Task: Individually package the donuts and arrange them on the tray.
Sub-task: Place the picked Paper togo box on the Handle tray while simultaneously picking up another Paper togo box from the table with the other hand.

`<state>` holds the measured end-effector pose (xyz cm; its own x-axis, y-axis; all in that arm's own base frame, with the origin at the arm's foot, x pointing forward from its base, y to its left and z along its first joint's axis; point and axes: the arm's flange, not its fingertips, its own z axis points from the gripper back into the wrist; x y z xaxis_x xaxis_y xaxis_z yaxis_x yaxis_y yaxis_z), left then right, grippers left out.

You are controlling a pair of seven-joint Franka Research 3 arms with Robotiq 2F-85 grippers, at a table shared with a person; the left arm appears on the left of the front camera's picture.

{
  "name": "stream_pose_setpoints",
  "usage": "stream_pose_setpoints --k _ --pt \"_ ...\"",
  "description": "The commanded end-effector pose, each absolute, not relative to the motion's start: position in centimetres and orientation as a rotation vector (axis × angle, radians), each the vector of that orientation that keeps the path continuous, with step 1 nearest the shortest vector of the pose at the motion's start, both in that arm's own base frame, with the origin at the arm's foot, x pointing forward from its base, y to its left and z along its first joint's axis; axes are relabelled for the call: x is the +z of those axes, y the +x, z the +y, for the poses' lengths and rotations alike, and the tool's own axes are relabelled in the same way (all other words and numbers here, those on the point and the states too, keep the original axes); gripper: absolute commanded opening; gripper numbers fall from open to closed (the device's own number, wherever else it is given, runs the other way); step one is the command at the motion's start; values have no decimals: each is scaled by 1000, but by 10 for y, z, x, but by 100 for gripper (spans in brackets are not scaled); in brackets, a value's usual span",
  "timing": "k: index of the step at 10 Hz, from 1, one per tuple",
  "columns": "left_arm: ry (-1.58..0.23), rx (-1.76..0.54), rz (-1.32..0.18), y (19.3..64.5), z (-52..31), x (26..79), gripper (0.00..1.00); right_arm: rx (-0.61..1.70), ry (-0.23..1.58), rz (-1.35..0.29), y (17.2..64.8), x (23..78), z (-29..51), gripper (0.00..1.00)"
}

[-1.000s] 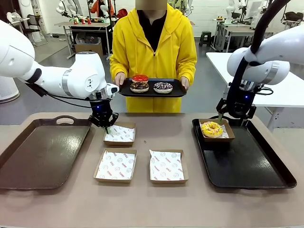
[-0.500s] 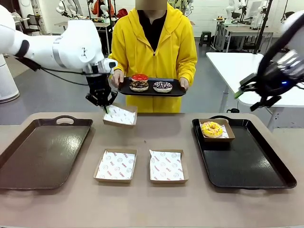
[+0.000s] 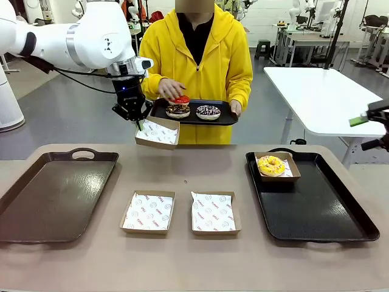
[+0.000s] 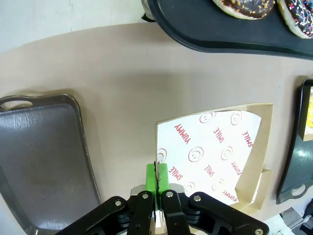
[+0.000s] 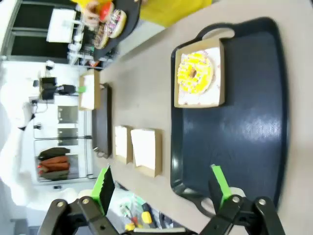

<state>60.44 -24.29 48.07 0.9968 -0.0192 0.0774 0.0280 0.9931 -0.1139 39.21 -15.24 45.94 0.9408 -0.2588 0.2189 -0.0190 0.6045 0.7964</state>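
— How far along is the packaging?

— About a quarter, by the look of it. The yellow-iced donut (image 3: 271,165) lies in its own box at the far corner of the black tray (image 3: 316,225), on the robot's right. Nothing else is on that tray.

— And the other three?

— They are on the serving tray (image 3: 226,117) that the person holds up at the far side of the table (image 3: 182,267). The person's hand (image 3: 170,89) has its fingers on the red-iced donut (image 3: 180,99). The crumbed chocolate donut (image 3: 178,111) and the sprinkled donut (image 3: 208,112) lie side by side just in front of it.

— What is the left arm doing?

— The left gripper (image 3: 137,125) is pinching the rim of a paper-lined box (image 3: 158,131). In the left wrist view its green pads (image 4: 151,178) are pressed together on card and paper. The box hangs tilted in the air, just beside the near-left edge of the serving tray and a little below the red-iced donut. It is probably being offered up to receive that one.

— And the right?

— The right gripper (image 5: 160,171) is spread wide and holds nothing. It stands off to the right, well apart from the black tray.

— So what remains?

— Most of the job. Three donuts are unboxed, and none of them is in the raised box yet. Two empty lined boxes (image 3: 148,212) lie on the table between the black tray and a brown tray (image 3: 55,194) on the left. Each donut needs a box, and each filled box has to go beside the yellow-iced one.
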Motion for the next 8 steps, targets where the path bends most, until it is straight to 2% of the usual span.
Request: stream_pose_setpoints --k 1,3,4,7,8 --pt "-70 -8 -59 617 -252 487 0 -73 1019 -349 370 443 -161 100" --pt "-49 8 -55 617 -253 488 0 -34 1048 -358 353 425 -173 100" --pt "-95 -22 -63 610 -247 485 0 -35 1070 -353 351 415 -179 100" --pt "-95 -22 -63 610 -247 485 0 -79 1082 -380 367 399 -188 100" --pt "-95 -22 -63 610 -247 485 0 -60 1054 -334 348 409 -182 100"
